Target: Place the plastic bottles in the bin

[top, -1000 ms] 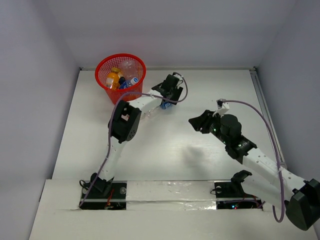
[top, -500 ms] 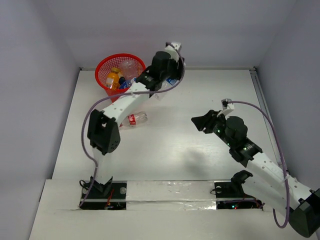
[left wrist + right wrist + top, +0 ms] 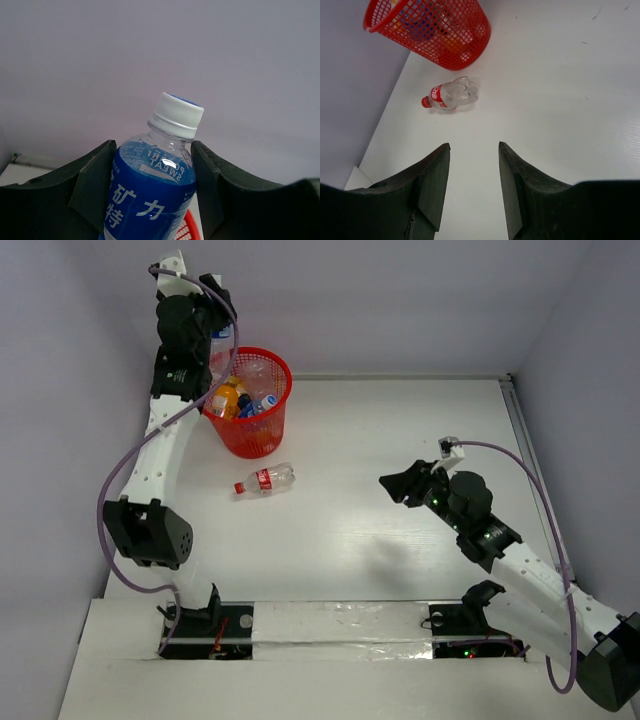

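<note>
At the far left, the left gripper (image 3: 152, 167) is held high against the back wall, above the left rim of the bin (image 3: 249, 436). Its two fingers (image 3: 96, 172) are closed on the shoulders of a blue-labelled bottle (image 3: 150, 197), which has a white cap and leans slightly to the right in the wrist view. The red mesh bin stands at the far left corner of the table (image 3: 400, 420) and holds several bottles, among them an orange-filled one (image 3: 227, 397) and a clear one (image 3: 256, 370). Just in front of the bin, a clear bottle with a red label and cap (image 3: 265, 480) lies on its side on the table, cap pointing left, apart from the bin. To the right, the right gripper (image 3: 472, 147) hovers over bare table with its fingers partly open and nothing between them, well away from that bottle.
</note>
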`<state>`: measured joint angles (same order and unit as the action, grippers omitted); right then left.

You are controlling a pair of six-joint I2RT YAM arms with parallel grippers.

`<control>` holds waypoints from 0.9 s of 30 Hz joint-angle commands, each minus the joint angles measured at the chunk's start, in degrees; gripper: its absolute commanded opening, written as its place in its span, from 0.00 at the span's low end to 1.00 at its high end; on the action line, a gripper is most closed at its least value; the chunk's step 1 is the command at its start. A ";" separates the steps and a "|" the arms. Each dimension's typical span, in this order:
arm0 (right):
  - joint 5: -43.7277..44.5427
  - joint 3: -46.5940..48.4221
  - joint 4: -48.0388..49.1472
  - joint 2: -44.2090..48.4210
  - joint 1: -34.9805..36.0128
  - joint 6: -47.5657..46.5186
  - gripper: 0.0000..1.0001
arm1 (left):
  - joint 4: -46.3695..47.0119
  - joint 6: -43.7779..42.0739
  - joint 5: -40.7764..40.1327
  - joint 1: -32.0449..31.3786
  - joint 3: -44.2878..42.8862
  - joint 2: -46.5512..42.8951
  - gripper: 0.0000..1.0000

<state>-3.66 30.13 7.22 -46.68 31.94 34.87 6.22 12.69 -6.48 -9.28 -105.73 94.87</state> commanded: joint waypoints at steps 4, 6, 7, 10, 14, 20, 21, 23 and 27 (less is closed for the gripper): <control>-1.61 0.10 4.81 -0.61 0.75 -0.51 0.49 | 2.47 -1.08 -0.99 1.02 4.56 3.92 0.39; -1.70 0.28 5.25 -1.14 0.75 -0.42 0.49 | 5.37 -1.09 -0.73 1.02 10.35 3.48 0.40; -1.87 0.54 5.43 -1.49 0.75 -0.33 0.49 | 6.78 -0.74 -0.73 1.02 12.46 3.22 0.40; -2.14 1.42 6.74 -3.76 1.28 0.02 0.49 | 14.05 1.19 -0.82 1.02 22.90 1.90 0.42; -1.18 2.82 8.15 -5.70 4.17 0.63 0.49 | 21.09 2.95 -0.03 1.02 30.39 1.55 0.45; 3.05 9.76 8.16 -15.01 11.37 -1.38 0.51 | 20.42 3.57 0.06 1.02 30.59 2.78 0.66; 2.61 12.56 8.16 -16.94 11.39 -1.73 0.52 | 20.15 3.48 -0.02 1.02 30.24 2.60 0.73; 0.59 15.30 8.59 -22.83 11.91 -2.61 0.58 | 18.67 3.22 0.67 1.02 28.40 2.16 0.87; -2.93 23.38 5.79 -33.02 11.91 -4.28 0.75 | 14.09 2.61 1.47 1.02 24.00 3.04 0.99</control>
<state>-4.23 48.05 12.08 -74.83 43.62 32.97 21.78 15.25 -6.35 -8.16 -76.93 98.87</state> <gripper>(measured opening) 0.728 0.983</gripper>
